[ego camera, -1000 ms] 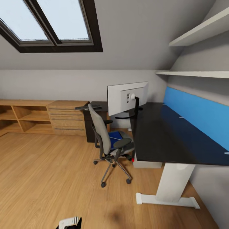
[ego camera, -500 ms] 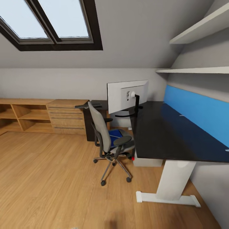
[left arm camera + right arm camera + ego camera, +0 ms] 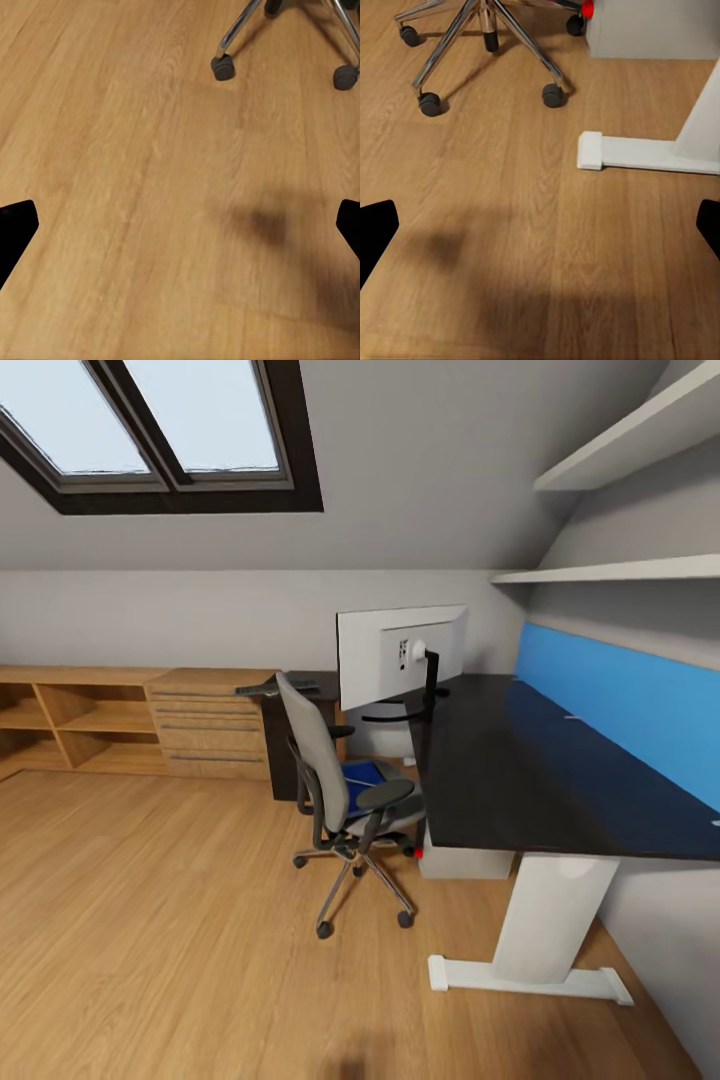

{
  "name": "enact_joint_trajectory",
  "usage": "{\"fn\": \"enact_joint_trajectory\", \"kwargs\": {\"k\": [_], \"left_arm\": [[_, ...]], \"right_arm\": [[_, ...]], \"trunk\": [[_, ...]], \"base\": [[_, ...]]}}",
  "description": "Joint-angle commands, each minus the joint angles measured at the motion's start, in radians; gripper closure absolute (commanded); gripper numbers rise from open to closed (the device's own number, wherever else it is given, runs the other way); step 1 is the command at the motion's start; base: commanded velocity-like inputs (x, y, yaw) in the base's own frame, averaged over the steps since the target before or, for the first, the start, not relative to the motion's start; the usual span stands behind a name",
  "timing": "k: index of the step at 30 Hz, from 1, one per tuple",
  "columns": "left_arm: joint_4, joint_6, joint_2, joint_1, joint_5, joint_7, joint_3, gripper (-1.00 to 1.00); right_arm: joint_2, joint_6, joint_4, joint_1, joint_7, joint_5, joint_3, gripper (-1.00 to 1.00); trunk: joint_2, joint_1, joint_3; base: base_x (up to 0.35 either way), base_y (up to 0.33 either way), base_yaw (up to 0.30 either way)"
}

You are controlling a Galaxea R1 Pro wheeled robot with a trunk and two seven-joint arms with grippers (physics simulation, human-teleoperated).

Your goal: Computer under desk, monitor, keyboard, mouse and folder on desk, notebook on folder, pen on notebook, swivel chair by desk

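The desk (image 3: 520, 780) is being seen at right, black top bare near its front, blue panel behind. The monitor (image 3: 400, 652) is standing on its far end, white back toward the camera. The chair (image 3: 345, 800) is sitting just beside the desk edge, turned away, with the folder (image 3: 362, 775) lying on its seat. A dark flat item, possibly the keyboard (image 3: 278, 686), is lying on the black unit beside the wooden cabinet (image 3: 210, 725), behind the chair.

Left gripper (image 3: 180, 225): fingertips are being held wide apart over bare floor (image 3: 150, 920), chair casters ahead. Right gripper (image 3: 540, 225): likewise spread wide, nothing held, the desk's white foot and the chair base ahead.
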State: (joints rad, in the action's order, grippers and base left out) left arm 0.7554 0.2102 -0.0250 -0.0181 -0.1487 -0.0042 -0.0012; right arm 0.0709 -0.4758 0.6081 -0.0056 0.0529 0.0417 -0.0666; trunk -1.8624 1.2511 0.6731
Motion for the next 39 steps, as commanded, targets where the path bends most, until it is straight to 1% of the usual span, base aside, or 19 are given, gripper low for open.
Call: {"fn": "enact_joint_trajectory", "kwargs": {"k": [1,8,13,14,15,17,18,19,20,22,23,24,25,27,28,31,32,34,39], "left_arm": [[0.001,0.001,0.000,0.000,-0.008,0.000,0.000,-1.00],[0.002,0.003,0.000,0.000,-0.008,0.000,0.000,-1.00],[0.003,0.004,0.000,0.000,-0.008,0.000,0.001,-1.00],[0.003,0.004,0.000,0.000,-0.008,0.000,0.001,-1.00],[0.003,0.004,0.000,0.000,-0.008,0.000,0.001,-1.00],[0.004,0.004,0.000,0.000,-0.008,0.000,0.001,-1.00],[0.004,0.004,0.001,0.000,-0.008,0.000,0.001,-1.00],[0.004,0.004,0.001,0.000,-0.008,0.000,0.001,-1.00],[0.004,0.004,0.002,0.000,-0.008,0.000,0.001,-1.00],[0.005,0.004,0.002,0.000,-0.008,0.000,0.001,-1.00],[0.008,0.004,0.003,0.000,-0.008,0.001,0.002,-1.00],[0.012,0.004,0.003,0.000,-0.008,0.001,0.002,-1.00],[0.020,0.004,0.003,0.000,-0.008,0.001,0.003,-1.00],[0.029,0.004,0.003,0.000,-0.008,0.002,0.003,-1.00],[0.035,0.004,0.003,0.000,-0.008,0.002,0.004,-1.00],[0.039,0.004,0.003,0.000,-0.009,0.002,0.006,-1.00],[0.041,0.003,0.003,0.000,-0.010,0.002,0.007,-1.00],[0.042,0.003,0.004,0.000,-0.010,0.003,0.008,-1.00],[0.043,0.003,0.004,0.000,-0.010,0.002,0.008,-1.00]], "right_arm": [[0.000,-0.002,-0.001,-0.001,0.006,0.004,-0.003,-1.00],[0.001,-0.001,-0.001,-0.001,0.009,0.003,-0.004,-1.00],[0.009,0.005,0.033,-0.001,0.033,-0.004,-0.001,-1.00],[0.013,0.008,0.042,-0.001,0.043,-0.005,-0.001,-1.00],[0.024,0.019,0.065,-0.001,0.070,-0.002,-0.001,-1.00],[0.038,0.043,0.092,-0.001,0.099,0.001,-0.001,-1.00],[0.048,0.078,0.121,-0.003,0.124,0.002,-0.001,-1.00],[0.051,0.100,0.136,-0.006,0.134,0.003,-0.001,-1.00],[0.057,0.146,0.163,-0.022,0.147,0.003,-0.001,-1.00],[0.061,0.192,0.184,-0.049,0.156,0.002,-0.001,-1.00],[0.064,0.234,0.198,-0.084,0.161,0.001,-0.001,-1.00],[0.065,0.252,0.203,-0.103,0.163,0.001,-0.002,-1.00],[0.068,0.284,0.209,-0.141,0.166,0.000,-0.004,-1.00],[0.069,0.317,0.212,-0.178,0.167,0.000,-0.006,-1.00],[0.070,0.349,0.212,-0.216,0.168,0.000,-0.008,-1.00],[0.070,0.384,0.202,-0.269,0.169,-0.001,-0.008,-1.00],[0.071,0.397,0.191,-0.299,0.170,-0.001,-0.008,-1.00],[0.071,0.408,0.178,-0.331,0.171,-0.002,-0.008,-1.00],[0.072,0.416,0.166,-0.359,0.174,-0.019,-0.007,-1.00]], "trunk": [[-0.008,0.004,0.004],[-0.057,0.031,0.026],[-0.092,0.050,0.042],[-0.099,0.054,0.045],[-0.106,0.058,0.048],[-0.120,0.065,0.054],[-0.127,0.069,0.057],[-0.134,0.073,0.060],[-0.134,0.073,0.060],[-0.134,0.073,0.060],[-0.134,0.073,0.060],[-0.134,0.073,0.060],[-0.134,0.073,0.060],[-0.134,0.073,0.060],[-0.134,0.073,0.060],[-0.134,0.073,0.060],[-0.134,0.073,0.060],[-0.134,0.073,0.060],[-0.134,0.073,0.060]], "base": [[0.000,0.000,0.000],[0.000,0.000,0.000],[0.000,0.000,0.000],[0.000,0.000,0.000],[0.000,0.000,0.000],[0.000,0.000,0.000],[0.000,0.000,0.000],[0.000,0.000,0.000],[0.000,0.000,0.000],[0.000,0.000,0.000],[0.000,0.000,0.000],[0.000,0.000,0.000],[0.000,0.000,0.000],[0.000,0.000,0.000],[0.000,0.000,0.000],[0.000,0.000,0.000],[0.000,0.000,0.000],[0.000,0.000,0.000],[0.015,0.000,0.000]]}}
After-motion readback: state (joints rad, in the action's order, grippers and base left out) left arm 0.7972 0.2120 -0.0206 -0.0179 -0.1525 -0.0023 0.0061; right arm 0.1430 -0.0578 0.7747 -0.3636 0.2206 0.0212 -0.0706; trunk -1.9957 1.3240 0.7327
